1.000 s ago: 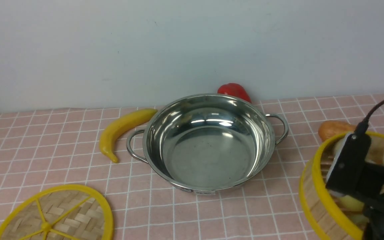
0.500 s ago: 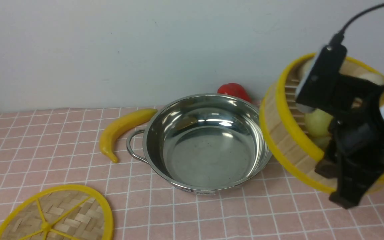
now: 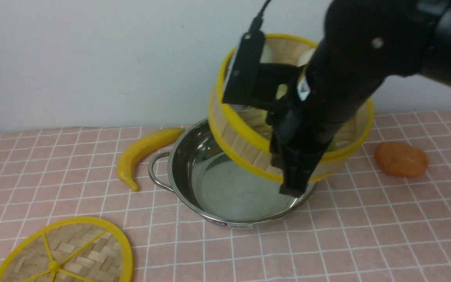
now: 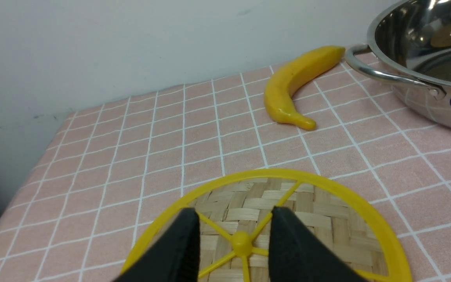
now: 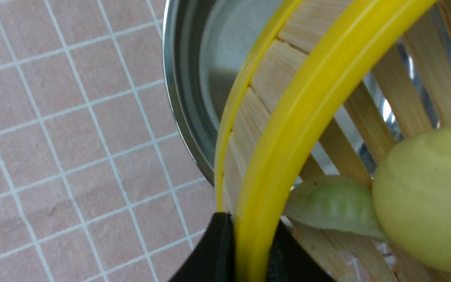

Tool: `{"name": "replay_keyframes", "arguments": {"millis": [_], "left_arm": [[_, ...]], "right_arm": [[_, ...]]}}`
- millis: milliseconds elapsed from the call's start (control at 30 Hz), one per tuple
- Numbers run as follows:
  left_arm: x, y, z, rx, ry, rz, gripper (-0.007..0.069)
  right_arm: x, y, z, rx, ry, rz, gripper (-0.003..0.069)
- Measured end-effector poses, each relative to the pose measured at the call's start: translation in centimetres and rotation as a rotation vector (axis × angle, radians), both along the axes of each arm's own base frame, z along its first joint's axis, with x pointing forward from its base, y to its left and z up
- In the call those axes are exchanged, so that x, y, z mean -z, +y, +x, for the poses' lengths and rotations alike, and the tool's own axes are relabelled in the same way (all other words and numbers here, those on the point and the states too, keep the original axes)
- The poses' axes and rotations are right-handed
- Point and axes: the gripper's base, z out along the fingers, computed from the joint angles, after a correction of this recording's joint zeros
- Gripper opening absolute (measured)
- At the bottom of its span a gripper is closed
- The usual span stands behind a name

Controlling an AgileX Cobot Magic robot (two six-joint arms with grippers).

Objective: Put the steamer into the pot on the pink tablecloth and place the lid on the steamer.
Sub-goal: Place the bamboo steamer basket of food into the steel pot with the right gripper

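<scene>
Here the right gripper (image 5: 249,239) pinches the steamer (image 3: 245,147) by its yellow-rimmed wall, with one finger inside and one outside. The right arm (image 3: 366,51) slants down from the upper right and holds the steamer tilted in the air above the pot (image 3: 225,188) on the pink tablecloth (image 3: 366,227). The left gripper (image 4: 235,223) hangs with its jaws spread over the lid (image 3: 72,246), which lies flat on the cloth.

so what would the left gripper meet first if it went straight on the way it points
Most likely the back wall: the left gripper points nearly level over the lid, open jaws either side of its yellow hub. Depth is unclear.
</scene>
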Motion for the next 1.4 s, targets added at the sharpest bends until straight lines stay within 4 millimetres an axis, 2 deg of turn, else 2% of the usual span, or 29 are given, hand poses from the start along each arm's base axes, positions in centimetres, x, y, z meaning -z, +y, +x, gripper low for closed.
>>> {"name": "replay_keyframes", "arguments": {"millis": [67,100,200,433,533,667,1133,1400], "left_arm": [[0.0,0.0,0.0,0.000,0.000,0.000,0.0243],[0.0,0.0,0.0,0.000,0.000,0.000,0.0243],[0.0,0.0,0.0,0.000,0.000,0.000,0.0243],[0.0,0.0,0.0,-0.001,0.000,0.000,0.0243],[0.0,0.0,0.0,-0.001,0.000,0.000,0.0243],[0.0,0.0,0.0,-0.001,0.000,0.000,0.0243],[0.0,0.0,0.0,-0.001,0.000,0.000,0.0243],[0.0,0.0,0.0,-0.001,0.000,0.000,0.0243]], "right_arm": [[1.3,1.6,0.6,-0.039,-0.008,-0.046,0.0085],[1.2,1.7,0.5,-0.042,-0.013,-0.046,0.0085],[2.8,3.2,1.6,-0.072,-0.037,-0.111,0.0085],[5.6,4.6,3.2,-0.117,-0.039,-0.198,0.0085],[6.2,4.8,3.4,-0.128,-0.029,-0.213,0.0085],[8.2,5.4,4.0,-0.153,-0.018,-0.239,0.0085],[13.2,6.4,5.0,-0.155,0.063,-0.281,0.0085],[13.6,6.0,5.5,-0.117,0.120,-0.235,0.0085]]}}
